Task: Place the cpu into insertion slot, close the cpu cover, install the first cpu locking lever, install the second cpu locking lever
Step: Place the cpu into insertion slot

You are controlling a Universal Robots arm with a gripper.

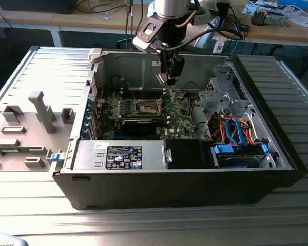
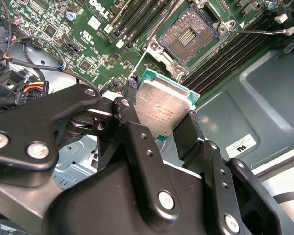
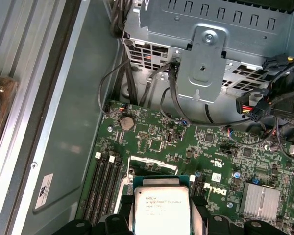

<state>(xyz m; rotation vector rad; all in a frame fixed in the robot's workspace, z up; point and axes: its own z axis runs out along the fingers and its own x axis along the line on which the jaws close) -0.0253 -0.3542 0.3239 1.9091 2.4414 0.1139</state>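
My gripper (image 1: 167,78) hangs inside the open computer case, shut on the cpu (image 2: 162,105). The cpu is a flat square chip with a silvery top and a green edge, pinched at two opposite sides by the black fingers (image 2: 188,129). In the first wrist view the cpu (image 3: 159,205) is over the green motherboard (image 3: 206,147). Below and apart from it is the insertion slot (image 2: 188,34), bare, with a dark pin field and a silver rim; in the exterior view the slot (image 1: 147,106) lies just to the left of the gripper. A thin silver locking lever (image 2: 264,32) stands lifted beside the slot.
Long memory slots (image 2: 230,54) run beside the socket. A grey drive cage (image 1: 220,92) with orange and blue cables (image 1: 231,128) fills the case's right side, and the power supply (image 1: 123,154) lies along the front. A grey fixture (image 1: 41,110) stands outside on the left.
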